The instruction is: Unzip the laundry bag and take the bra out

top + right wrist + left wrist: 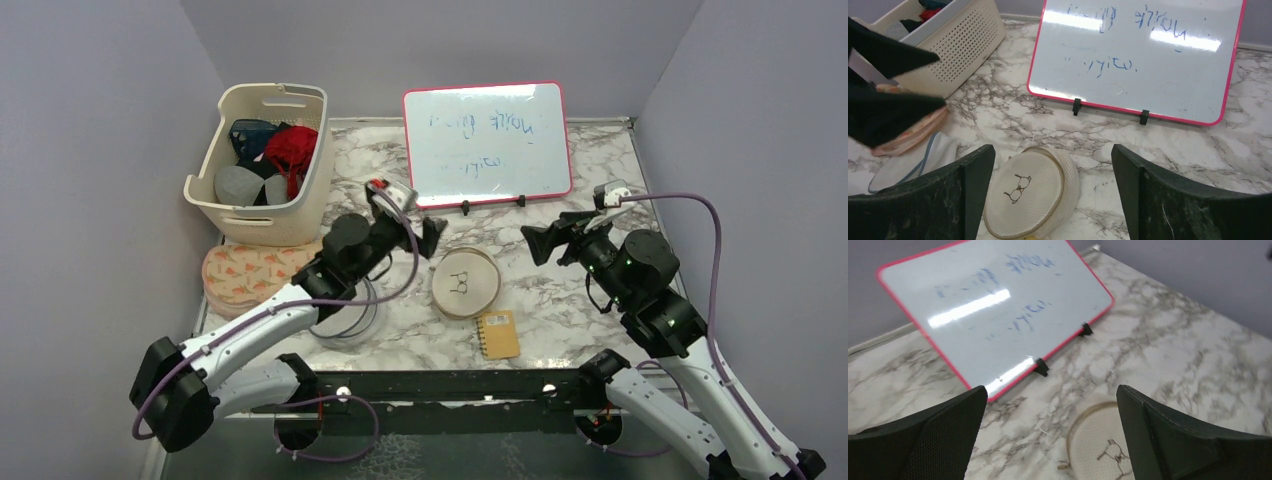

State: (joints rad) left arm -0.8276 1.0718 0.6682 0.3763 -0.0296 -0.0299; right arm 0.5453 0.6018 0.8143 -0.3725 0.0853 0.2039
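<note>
Left gripper [1051,391] and right gripper [1053,148] both released, empty.
Laundry bag [466,282] lies below, between them; steady one side, then hunt the unseen zipper.

- My marble surface [570,300]: whiteboard [487,143] at the back, basket [262,205] back left.
- Mid-surface sits the laundry bag [466,282], a small notebook [497,334] just beside it.

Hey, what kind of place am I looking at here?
Most likely a robot test cell in a lab, staged for laundry chores: plain grey walls box in a marble-patterned table, a whiteboard stands at the back, and a basket of clothes sits back left, the laundry bag mid-table.
</note>
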